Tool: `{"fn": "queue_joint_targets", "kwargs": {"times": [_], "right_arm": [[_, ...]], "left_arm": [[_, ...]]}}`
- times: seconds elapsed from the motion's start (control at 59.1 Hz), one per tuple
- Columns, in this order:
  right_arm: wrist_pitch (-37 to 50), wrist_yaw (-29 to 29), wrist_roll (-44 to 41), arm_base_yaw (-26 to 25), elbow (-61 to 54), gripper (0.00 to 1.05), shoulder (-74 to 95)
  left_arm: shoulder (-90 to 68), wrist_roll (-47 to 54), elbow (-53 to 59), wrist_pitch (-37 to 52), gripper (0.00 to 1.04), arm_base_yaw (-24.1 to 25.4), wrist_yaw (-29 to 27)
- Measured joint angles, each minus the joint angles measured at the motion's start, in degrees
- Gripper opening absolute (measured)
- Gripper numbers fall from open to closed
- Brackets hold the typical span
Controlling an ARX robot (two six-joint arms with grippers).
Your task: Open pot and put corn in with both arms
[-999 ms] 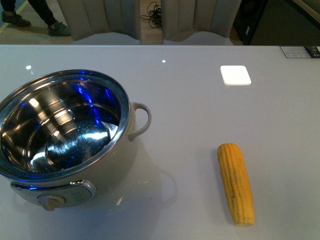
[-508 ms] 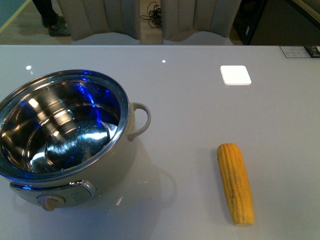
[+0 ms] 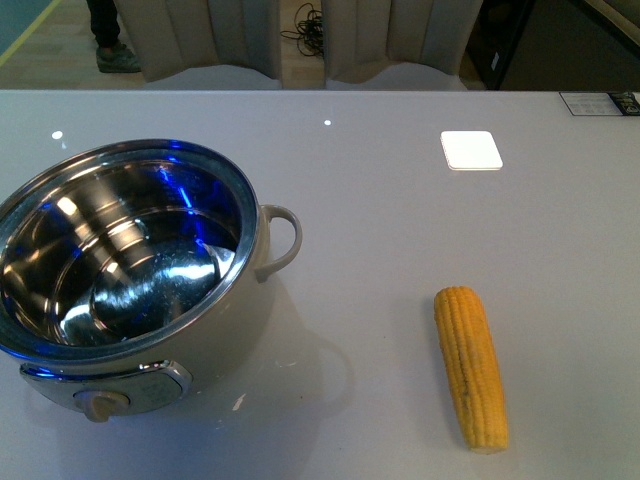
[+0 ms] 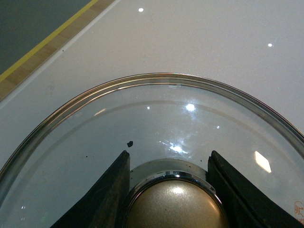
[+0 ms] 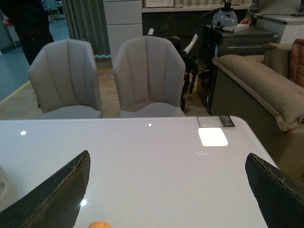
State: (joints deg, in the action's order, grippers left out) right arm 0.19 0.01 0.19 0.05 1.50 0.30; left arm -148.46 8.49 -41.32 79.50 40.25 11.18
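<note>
Already uncovered: lid off, corn not yet in

The pot (image 3: 238,318) is standing open on the left of the worktop (image 3: 400,220), its steel bowl showing nothing inside, so I am judging the opening half done. My left jaws are clamping the beige knob (image 4: 175,204) of the glass lid (image 4: 156,118), one on each side, out of the front view. Whether the lid is resting on the worktop or hanging just above it, I am not able to tell from the wrist view. The corn (image 3: 470,365) is lying flat on the worktop, well apart from the pot on its right, with nothing touching it. My right jaws are standing wide apart and empty, with one end of the cob just peeking in at the edge of their view. Picking up the corn and putting it into the pot is what is remaining.
</note>
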Motion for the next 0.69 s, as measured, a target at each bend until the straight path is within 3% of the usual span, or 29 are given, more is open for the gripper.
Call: {"fn": "queue_joint_targets", "kwargs": {"times": [0.373, 0.44, 0.593, 0.66, 0.694], "right_arm": [[0.0, 0.0, 0.0, 0.0, 0.0, 0.96, 0.0], [0.0, 0.0, 0.0, 0.0, 0.0, 0.96, 0.0], [0.0, 0.0, 0.0, 0.0, 0.0, 0.96, 0.0], [0.0, 0.0, 0.0, 0.0, 0.0, 0.96, -0.02], [0.0, 0.0, 0.0, 0.0, 0.0, 0.96, 0.0]], "left_arm": [[-1.14, -0.57, -0.74, 0.0, 0.44, 0.31, 0.81], [-1.14, -0.37, -0.74, 0.0, 0.55, 0.31, 0.76], [0.81, -0.44, -0.07, -0.2, 0.9, 0.52, 0.98], [2.86, -0.57, 0.57, -0.66, 0.99, 0.5, 1.36], [4.9, -0.87, 1.25, -1.01, 0.98, 0.5, 1.66]]}}
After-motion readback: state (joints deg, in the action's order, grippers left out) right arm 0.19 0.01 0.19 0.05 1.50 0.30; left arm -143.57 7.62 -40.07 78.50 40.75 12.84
